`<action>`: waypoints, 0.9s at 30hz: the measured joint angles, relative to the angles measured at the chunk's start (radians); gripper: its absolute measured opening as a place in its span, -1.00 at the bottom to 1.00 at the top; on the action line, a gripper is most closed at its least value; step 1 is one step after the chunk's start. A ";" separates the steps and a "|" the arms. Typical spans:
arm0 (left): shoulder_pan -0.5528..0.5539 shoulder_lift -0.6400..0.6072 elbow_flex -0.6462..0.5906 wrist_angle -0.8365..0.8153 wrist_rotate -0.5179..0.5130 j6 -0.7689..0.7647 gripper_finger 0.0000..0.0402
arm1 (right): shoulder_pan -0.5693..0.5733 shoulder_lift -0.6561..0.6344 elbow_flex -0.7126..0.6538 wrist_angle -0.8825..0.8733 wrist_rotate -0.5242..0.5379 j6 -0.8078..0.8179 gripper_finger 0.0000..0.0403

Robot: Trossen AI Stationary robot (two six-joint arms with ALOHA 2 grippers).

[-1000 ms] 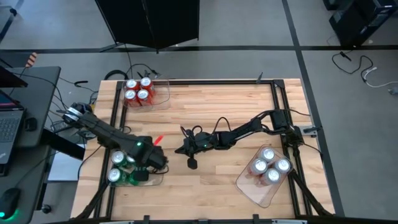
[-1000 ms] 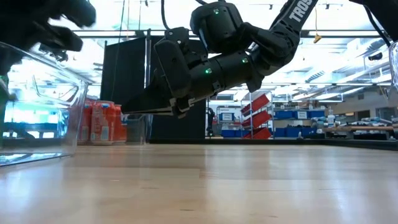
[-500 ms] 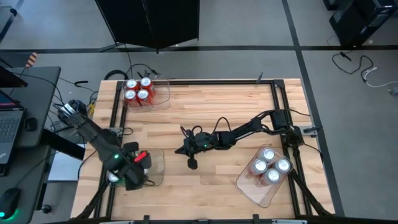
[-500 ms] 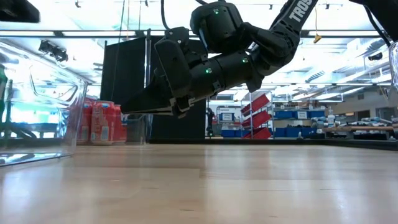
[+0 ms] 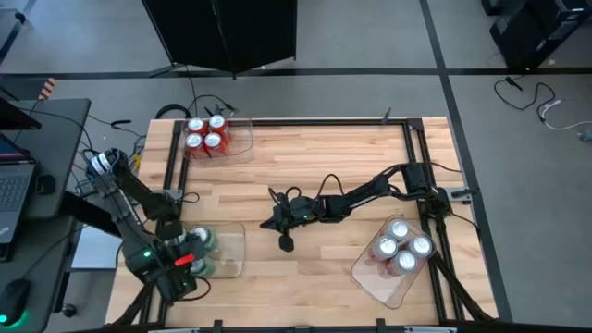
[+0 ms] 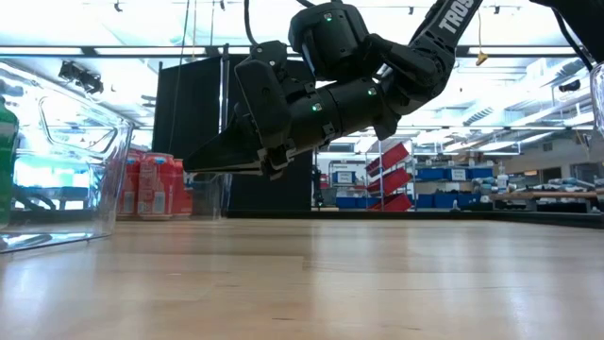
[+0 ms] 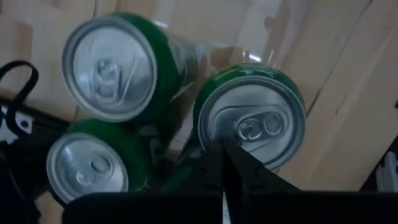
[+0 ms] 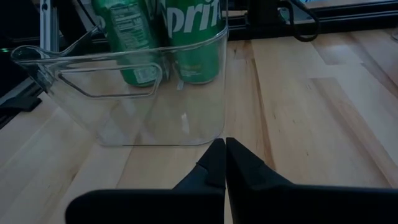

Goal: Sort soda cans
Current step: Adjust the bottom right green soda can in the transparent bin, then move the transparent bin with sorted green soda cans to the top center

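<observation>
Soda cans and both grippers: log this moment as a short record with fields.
red cans: four in the clear tray at the far left corner
silver-white cans: four in the near right tray
green cans: in the near left tray; three tops show
left gripper: shut, empty, above the green cans
right gripper: shut, empty, mid-table above the wood
</observation>
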 joint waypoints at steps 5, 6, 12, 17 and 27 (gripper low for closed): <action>-0.024 0.002 0.014 0.000 -0.040 -0.033 -1.00 | 0.000 -0.036 -0.001 -0.050 0.000 -0.001 -0.99; -0.023 0.002 0.023 0.002 -0.055 -0.033 -1.00 | 0.000 -0.055 -0.001 -0.077 0.000 -0.004 -0.99; -0.024 0.002 0.091 -0.007 -0.124 -0.021 -1.00 | 0.008 -0.151 0.000 -0.138 0.000 -0.007 -0.85; -0.076 0.002 0.157 -0.014 -0.367 -0.006 -1.00 | 0.047 -0.157 0.000 -0.146 -0.006 -0.052 -0.58; -0.140 -0.050 0.172 -0.029 -0.699 0.044 -1.00 | 0.126 -0.097 0.083 -0.127 -0.010 -0.096 -0.66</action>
